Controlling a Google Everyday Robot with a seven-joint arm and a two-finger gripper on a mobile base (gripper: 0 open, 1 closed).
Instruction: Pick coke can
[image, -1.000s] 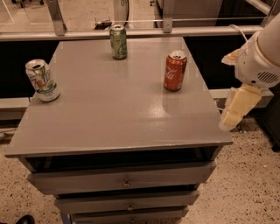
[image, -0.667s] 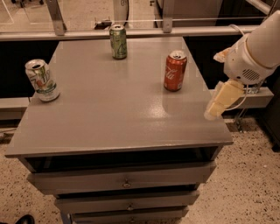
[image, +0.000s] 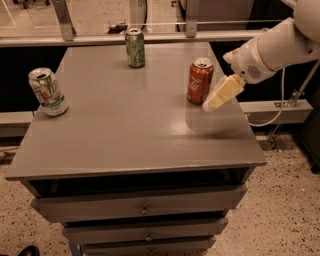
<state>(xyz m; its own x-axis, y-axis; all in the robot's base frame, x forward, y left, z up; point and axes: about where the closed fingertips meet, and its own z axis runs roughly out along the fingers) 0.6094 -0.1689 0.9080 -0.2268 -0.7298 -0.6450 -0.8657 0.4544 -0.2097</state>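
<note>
Camera view, jaws just beside coke can (image: 200, 82)

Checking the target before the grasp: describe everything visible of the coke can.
The coke can is a red-orange drink can, metal by its look, with white script lettering and a silver top. It stands upright on the grey table, toward the far right as seen. The gripper hangs close beside its right side, about level with its top. Whether they touch cannot be told.

Cream jaws beside red-orange coke can (image: 200, 81), green can (image: 135, 48), white-and-green can (image: 48, 92), grey table (image: 125, 130)
</note>
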